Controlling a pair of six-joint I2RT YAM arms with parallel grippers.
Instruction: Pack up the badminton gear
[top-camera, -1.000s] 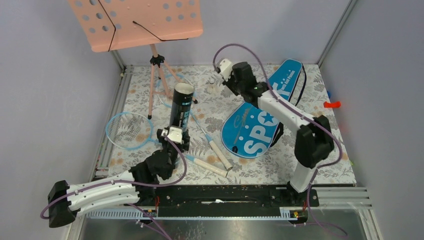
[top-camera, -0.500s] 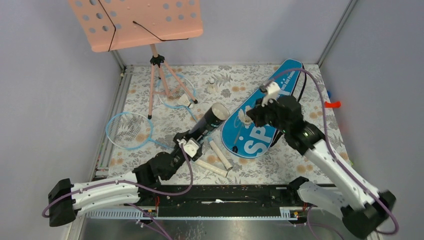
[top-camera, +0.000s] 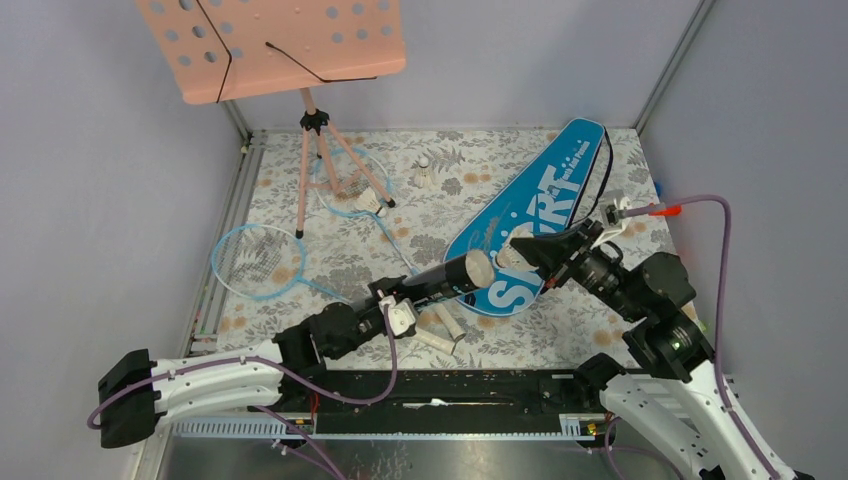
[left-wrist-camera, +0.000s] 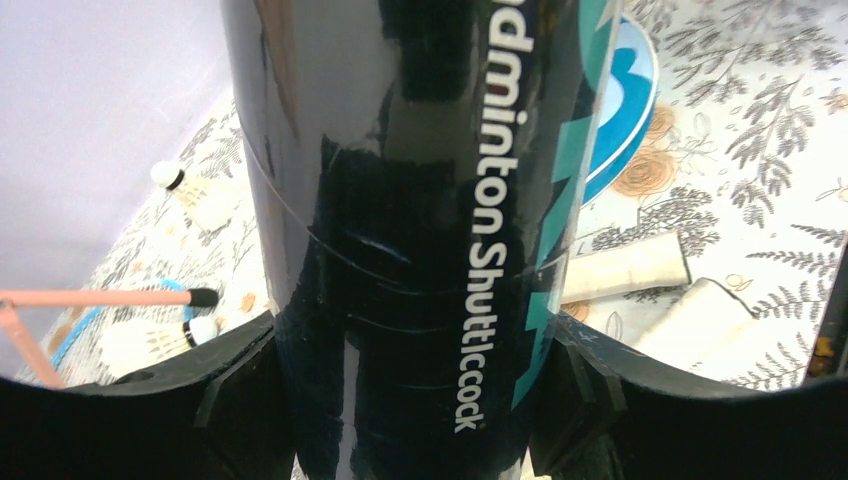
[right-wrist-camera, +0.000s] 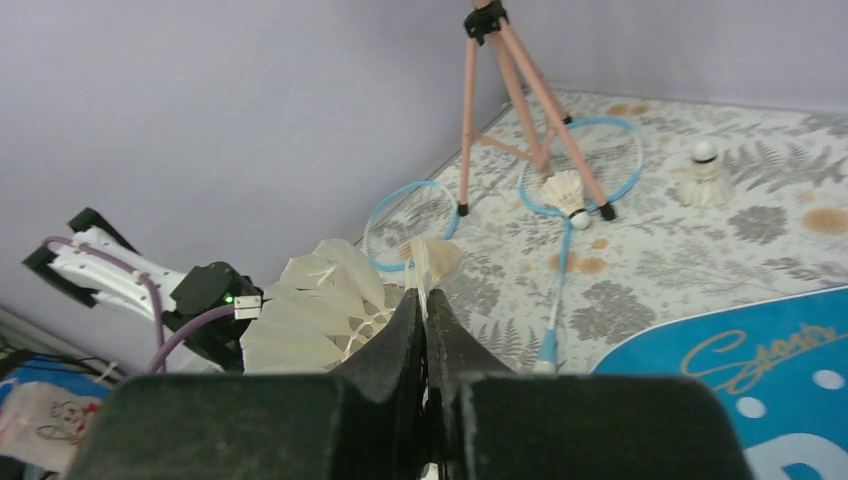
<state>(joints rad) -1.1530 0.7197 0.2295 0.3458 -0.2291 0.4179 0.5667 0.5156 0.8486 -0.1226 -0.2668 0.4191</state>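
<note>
Left gripper (top-camera: 412, 297) on the dark tube (top-camera: 447, 276), right gripper (top-camera: 532, 246) on a shuttlecock (right-wrist-camera: 318, 300)
Left jaws were clamped wide round the tube, tipped nearly flat, open end facing right. Right jaws were pinched fully closed on the shuttlecock's feathers just off that end, above the blue SPORT bag (top-camera: 545, 185).

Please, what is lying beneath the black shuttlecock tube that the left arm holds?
Below the tube, two cream racket handles lie on the floral tablecloth, and the blue bag shows beyond it. The tube itself hides whatever is directly under its middle.
</note>
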